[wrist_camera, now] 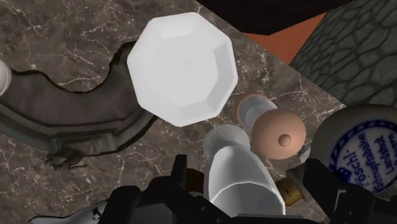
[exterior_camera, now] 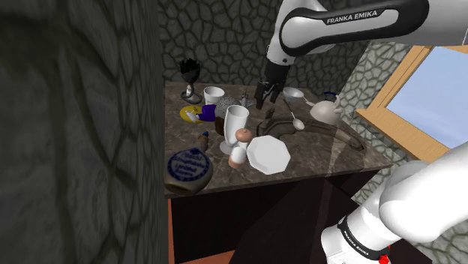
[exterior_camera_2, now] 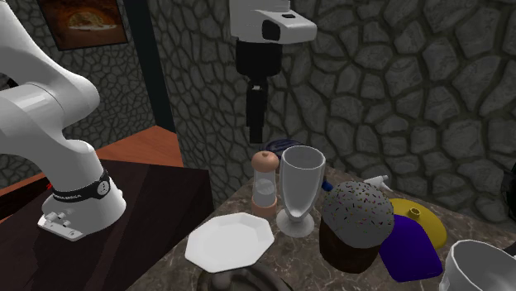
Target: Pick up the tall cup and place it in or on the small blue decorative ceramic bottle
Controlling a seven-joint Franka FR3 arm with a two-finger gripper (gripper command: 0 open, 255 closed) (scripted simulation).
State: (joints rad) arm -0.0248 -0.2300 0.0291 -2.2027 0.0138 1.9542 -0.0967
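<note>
Right now, hanging point-down with the gripper off to the side of the tall cup, jaws apart and clamped on nothing. Along the wrist view, the cup's rim framed between the two fingers, touching neither. Standing upright near the middle of the tabletop, long axis vertical, just beside a brown-topped mill and near a white octagonal plate. Probably calls for a sideways move to the cup, lowering, then closing on the bowl. Well apart, at the tabletop's corner by the dark wall: blue-and-white bottle, lying flat.
</note>
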